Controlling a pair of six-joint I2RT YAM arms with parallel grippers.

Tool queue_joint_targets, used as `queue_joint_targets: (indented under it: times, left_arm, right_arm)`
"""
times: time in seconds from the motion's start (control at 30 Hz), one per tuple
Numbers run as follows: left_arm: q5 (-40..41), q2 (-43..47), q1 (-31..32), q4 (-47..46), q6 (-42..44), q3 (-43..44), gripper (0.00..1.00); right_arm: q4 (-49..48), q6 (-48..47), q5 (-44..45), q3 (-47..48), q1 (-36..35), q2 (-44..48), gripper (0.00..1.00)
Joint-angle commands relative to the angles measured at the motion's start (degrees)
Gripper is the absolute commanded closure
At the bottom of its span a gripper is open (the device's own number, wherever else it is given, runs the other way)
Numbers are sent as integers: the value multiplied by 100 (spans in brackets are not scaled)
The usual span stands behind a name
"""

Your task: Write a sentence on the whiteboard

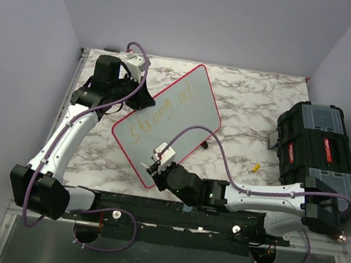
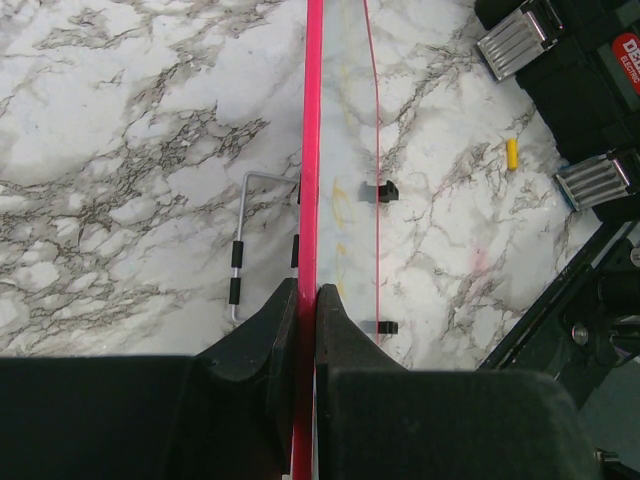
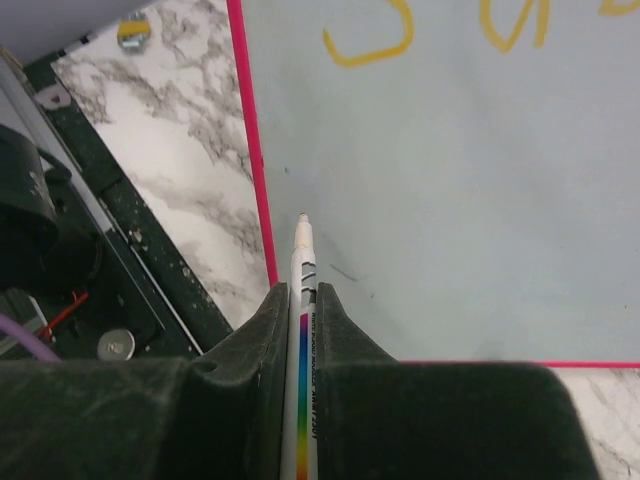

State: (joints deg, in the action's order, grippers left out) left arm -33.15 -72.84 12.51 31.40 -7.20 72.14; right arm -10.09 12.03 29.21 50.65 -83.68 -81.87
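The whiteboard (image 1: 185, 110) lies slanted across the middle of the marble table, with a thin red-pink rim. The sentence (image 1: 163, 113) is one line of yellow-orange cursive running along it. My left gripper (image 1: 136, 93) is shut on the board's far-left rim (image 2: 312, 150), which shows edge-on between the jaws (image 2: 308, 292). My right gripper (image 1: 155, 168) is at the board's near corner, shut on a white marker (image 3: 302, 300) with a rainbow stripe. The marker's tip (image 3: 302, 218) points at blank board (image 3: 450, 200) just inside the rim. I cannot tell if it touches. Yellow strokes (image 3: 365, 45) lie beyond it.
A black toolbox (image 1: 320, 148) stands at the right edge; its latches also show in the left wrist view (image 2: 515, 40). A small yellow cap (image 1: 256, 167) lies on the marble beside it. A bent wire stand (image 2: 240, 250) lies behind the board. Grey walls enclose the table.
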Motion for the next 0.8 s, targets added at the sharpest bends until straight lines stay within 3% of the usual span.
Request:
queue_joint_targets:
  times: [0.0, 0.37, 0.77]
  left_arm:
    - [458, -81, 49, 111, 314, 63, 100]
    - [454, -73, 49, 121, 314, 72, 100]
    - [449, -54, 51, 120, 308, 75, 100]
  right_arm:
    - [-609, -178, 503, 340, -52, -231, 99]
    - [-641, -208, 796, 836, -54, -728, 99]
    - [-196, -3, 673, 775, -52, -874, 99]
